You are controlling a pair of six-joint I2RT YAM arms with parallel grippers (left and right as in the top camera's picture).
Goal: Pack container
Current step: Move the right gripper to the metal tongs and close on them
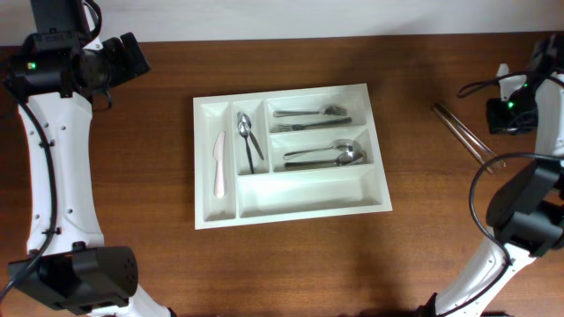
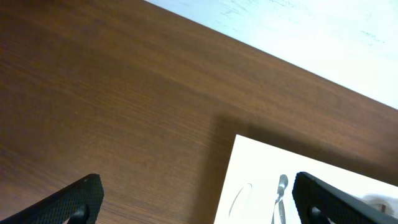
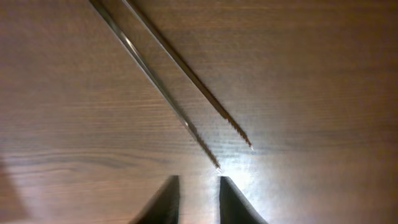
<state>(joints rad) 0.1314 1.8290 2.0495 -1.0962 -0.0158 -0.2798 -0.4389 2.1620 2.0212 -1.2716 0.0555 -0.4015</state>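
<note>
Container [image 1: 201,158] near left end effector [image 2: 198,198]

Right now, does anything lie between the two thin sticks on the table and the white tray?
Nothing visible does. Only bare table separates the sticks from the tray, whose largest compartment is empty.

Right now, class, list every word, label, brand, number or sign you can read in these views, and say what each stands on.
No readable text in any view.
The container: plain white, no marking shown.
The cutlery in it: any stamp on it is too small to read.
The two thin sticks on the table: no print visible.
The green light on an arm: a lamp only, no letters or numbers.
</note>
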